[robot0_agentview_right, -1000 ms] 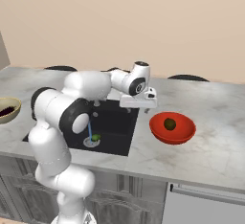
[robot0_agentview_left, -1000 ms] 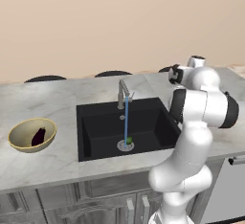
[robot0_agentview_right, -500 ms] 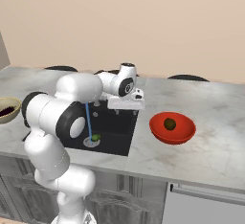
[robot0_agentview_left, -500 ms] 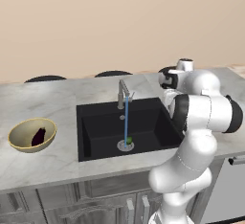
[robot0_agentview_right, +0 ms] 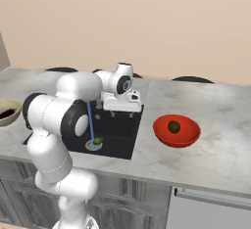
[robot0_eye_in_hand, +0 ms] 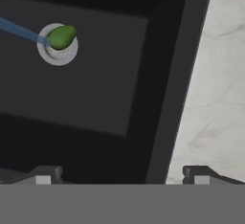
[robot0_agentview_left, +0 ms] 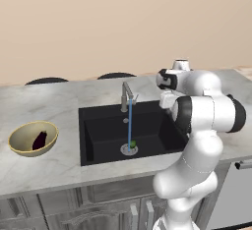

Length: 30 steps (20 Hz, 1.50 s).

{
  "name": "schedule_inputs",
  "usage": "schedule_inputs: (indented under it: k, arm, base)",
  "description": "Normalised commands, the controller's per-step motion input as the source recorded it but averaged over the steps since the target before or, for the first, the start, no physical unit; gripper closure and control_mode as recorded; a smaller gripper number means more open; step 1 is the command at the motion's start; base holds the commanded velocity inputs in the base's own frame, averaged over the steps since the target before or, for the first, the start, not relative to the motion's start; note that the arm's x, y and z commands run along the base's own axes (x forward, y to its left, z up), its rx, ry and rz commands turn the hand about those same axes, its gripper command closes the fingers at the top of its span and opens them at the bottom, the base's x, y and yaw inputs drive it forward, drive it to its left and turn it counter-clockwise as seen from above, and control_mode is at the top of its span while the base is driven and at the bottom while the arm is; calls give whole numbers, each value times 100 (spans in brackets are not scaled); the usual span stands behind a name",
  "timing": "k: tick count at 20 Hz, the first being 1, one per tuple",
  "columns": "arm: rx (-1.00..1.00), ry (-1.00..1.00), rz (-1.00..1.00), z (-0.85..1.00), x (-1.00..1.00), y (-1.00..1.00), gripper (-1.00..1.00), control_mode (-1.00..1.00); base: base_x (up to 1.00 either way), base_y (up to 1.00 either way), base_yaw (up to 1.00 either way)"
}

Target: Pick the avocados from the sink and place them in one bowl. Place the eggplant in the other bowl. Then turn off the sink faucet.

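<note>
The green avocado [robot0_eye_in_hand: 62,36], on the drain [robot0_eye_in_hand: 57,50] under the stream, looks small, firm, rounded and wet, so likely slippery; the empty, wide-open tool [robot0_agentview_right: 122,113] should pinch its widest middle.

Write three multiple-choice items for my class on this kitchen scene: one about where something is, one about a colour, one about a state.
1. Where does the bright green avocado lie?
A. on the drain of the sink
B. in the tan bowl
C. on the counter

2. What colour is the bowl holding the darker avocado?
A. blue
B. red
C. white

3. How is the faucet?
A. running
B. off
C. broken off

Answers: 1 A, the hand view shows it on the silver drain; 2 B, the red bowl holds it in the right base view; 3 A, a blue stream falls from the spout.
</note>
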Motion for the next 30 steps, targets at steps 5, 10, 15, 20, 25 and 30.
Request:
schedule_inputs:
  k: [5, 10, 15, 20, 25, 30]
  arm:
    - [3, 0, -4, 0, -1, 37, -100, -100]
    - [4, 0, -12, -3, -11, 24, -100, -100]
    - [2, 0, -19, -14, -16, 15, -100, -100]
    - [2, -1, -23, -26, -10, 10, -100, -100]
    - [0, -1, -22, -37, -3, 7, -100, -100]
    - [0, -1, -20, -45, 0, 11, -100, -100]
  base:
    - [0, 0, 0]
    - [0, 0, 0]
    - [0, 0, 0]
    - [0, 0, 0]
    - [0, 0, 0]
    - [0, 0, 0]
